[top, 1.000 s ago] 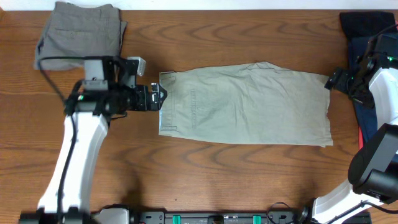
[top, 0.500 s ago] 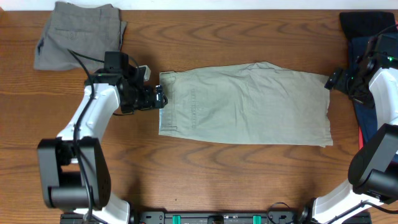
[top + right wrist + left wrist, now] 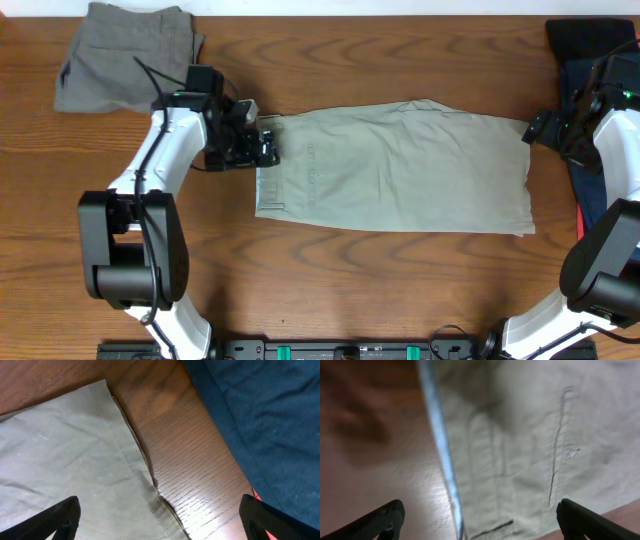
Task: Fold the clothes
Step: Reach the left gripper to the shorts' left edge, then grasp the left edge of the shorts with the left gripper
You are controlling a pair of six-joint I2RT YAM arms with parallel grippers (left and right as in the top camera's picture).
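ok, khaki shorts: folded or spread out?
Spread out: the khaki shorts lie full length on the table, waistband to hem, no crosswise fold. Leg-over-leg: cannot tell.

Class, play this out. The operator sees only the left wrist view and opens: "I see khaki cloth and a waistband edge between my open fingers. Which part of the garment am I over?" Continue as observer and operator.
Observer: Overhead, your left pincer is at the far corner of the waistband end of the shorts.
Operator: Where is the other arm?
Observer: The right pincer is open at the opposite hem end, also by the far corner.
Operator: Is any other clothing near me?
Observer: Yes, darker grey-brown shorts lie apart from yours, farther left and farther out.
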